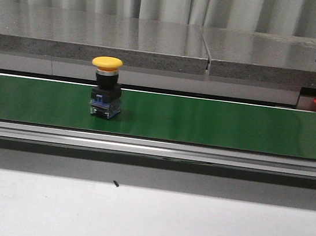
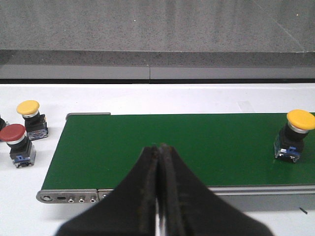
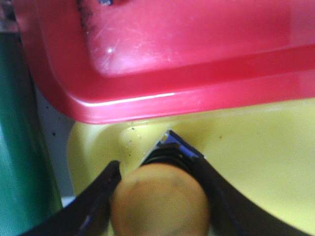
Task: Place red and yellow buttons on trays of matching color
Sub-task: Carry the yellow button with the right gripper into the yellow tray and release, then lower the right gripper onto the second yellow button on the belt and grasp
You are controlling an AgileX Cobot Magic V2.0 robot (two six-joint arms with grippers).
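Over the yellow tray (image 3: 266,162), right pincer (image 3: 160,196) gripping a yellow button (image 3: 160,201), left pincer (image 2: 160,162) closed

One button (image 1: 105,86) stands upright on the conveyor belt (image 1: 215,122), toward its left. Three more buttons (image 2: 28,119) (image 2: 17,145) sit on the counter (image 2: 19,196) off the belt's end. Right claw (image 3: 160,196) holds a button (image 3: 160,204) over a tray (image 3: 266,157), beside another tray (image 3: 187,54).

Three yellow buttons show: one (image 1: 105,86) upright on the single green conveyor belt (image 1: 215,122), one (image 2: 30,118) on the worktop beside the belt's end, one (image 3: 160,201) over the yellow tray (image 3: 256,162). One red button (image 2: 16,145), and one more button only partly in view. Two trays: one yellow, one red (image 3: 187,59).
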